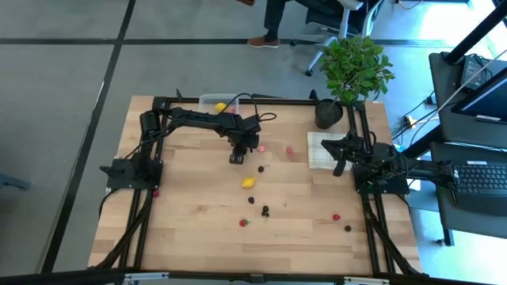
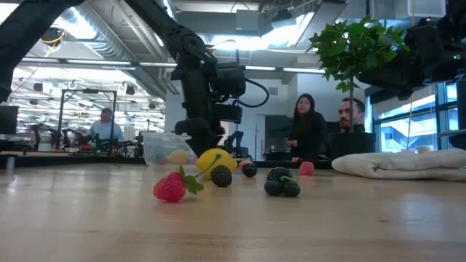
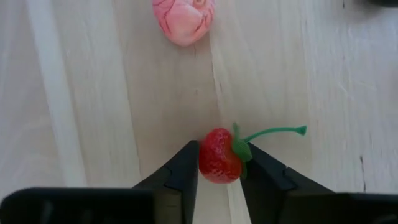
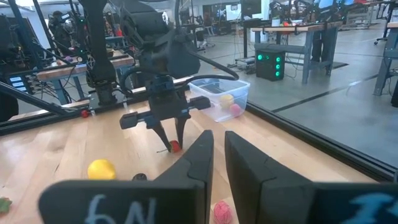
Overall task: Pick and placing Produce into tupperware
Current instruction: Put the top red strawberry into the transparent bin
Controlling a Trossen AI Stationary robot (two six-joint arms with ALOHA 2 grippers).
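Note:
My left gripper (image 1: 236,156) is near the table's middle, pointing down, shut on a small red strawberry (image 3: 219,155) with a green stem; it also shows in the right wrist view (image 4: 169,138). A pink berry (image 3: 183,18) lies just beyond it. The clear tupperware (image 1: 218,103) stands on the table at the far edge with a yellow piece and a pink piece (image 4: 235,109) inside. A yellow lemon (image 1: 249,182), dark berries (image 1: 265,210) and red berries (image 1: 336,216) lie loose on the table. My right gripper (image 1: 341,165) waits at the right by the white cloth, fingers nearly together, empty. My left gripper pinches the strawberry's red body (image 3: 208,163) between its two fingers, one on each side. The fingers come from above, pointing down. The green stem (image 3: 273,131) sticks out sideways past one finger. Whether the berry rests on the wood or is lifted clear, I cannot tell.
A white checked cloth (image 1: 318,150) and a black plant pot (image 1: 328,113) stand at the far right. A red berry (image 1: 156,192) lies by the left arm's base. A black frame runs around the table. People sit beyond the table's far side (image 2: 306,131).

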